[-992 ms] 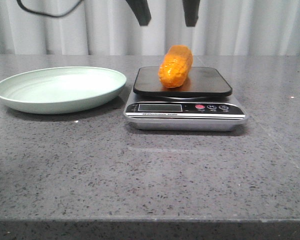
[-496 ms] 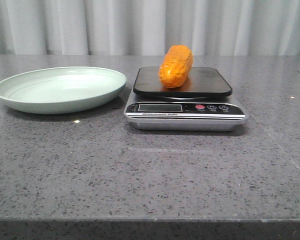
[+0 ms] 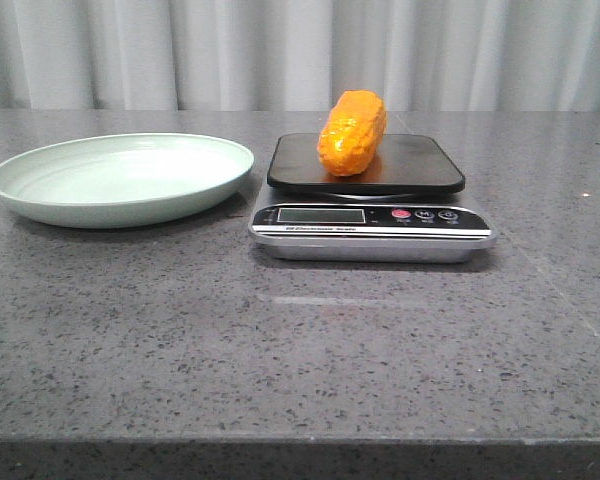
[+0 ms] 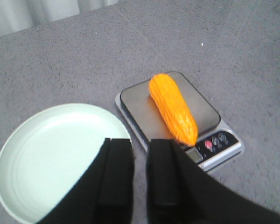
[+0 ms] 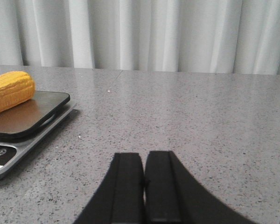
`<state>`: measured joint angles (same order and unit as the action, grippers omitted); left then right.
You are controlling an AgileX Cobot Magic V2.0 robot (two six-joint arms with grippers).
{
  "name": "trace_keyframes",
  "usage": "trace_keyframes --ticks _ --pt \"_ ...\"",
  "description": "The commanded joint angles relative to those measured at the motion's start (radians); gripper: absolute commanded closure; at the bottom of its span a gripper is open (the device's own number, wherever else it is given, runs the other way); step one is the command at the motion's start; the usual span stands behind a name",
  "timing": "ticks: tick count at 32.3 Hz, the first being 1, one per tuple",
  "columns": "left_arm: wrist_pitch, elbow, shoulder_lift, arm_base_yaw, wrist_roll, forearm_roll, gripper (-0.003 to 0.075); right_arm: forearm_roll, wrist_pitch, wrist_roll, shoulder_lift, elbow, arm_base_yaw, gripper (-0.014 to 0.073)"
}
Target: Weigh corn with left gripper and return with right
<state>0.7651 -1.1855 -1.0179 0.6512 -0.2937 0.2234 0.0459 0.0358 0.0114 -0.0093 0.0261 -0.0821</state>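
Left pincer [image 4: 140, 175] slightly parted and empty above the worktop [image 3: 310, 350], corn [image 4: 172, 108] lying beyond on the kitchen scale [image 4: 210, 126]; right pincer [image 5: 143, 184] pressed together, empty.

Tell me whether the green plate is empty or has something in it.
Empty. The plate shows only its bare pale green inside in the front and left wrist views; the corn lies on the scale beside it.

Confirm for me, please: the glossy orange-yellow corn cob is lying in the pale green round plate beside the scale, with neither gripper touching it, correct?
Not quite. The glossy orange-yellow corn cob lies on the dark platform of the silver kitchen scale, not in the pale green round plate, as the front view shows. Neither gripper touches it.
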Motion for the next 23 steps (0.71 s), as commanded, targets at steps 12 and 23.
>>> trace_keyframes --ticks 12,23 --pt "-0.397 0.58 0.601 0.007 0.002 0.013 0.0594 0.003 -0.085 -0.001 -0.018 -0.006 0.008 0.0421" --pt "-0.461 0.745 0.868 0.007 0.002 0.073 0.0594 0.003 -0.084 -0.001 -0.017 -0.006 0.008 0.0421"
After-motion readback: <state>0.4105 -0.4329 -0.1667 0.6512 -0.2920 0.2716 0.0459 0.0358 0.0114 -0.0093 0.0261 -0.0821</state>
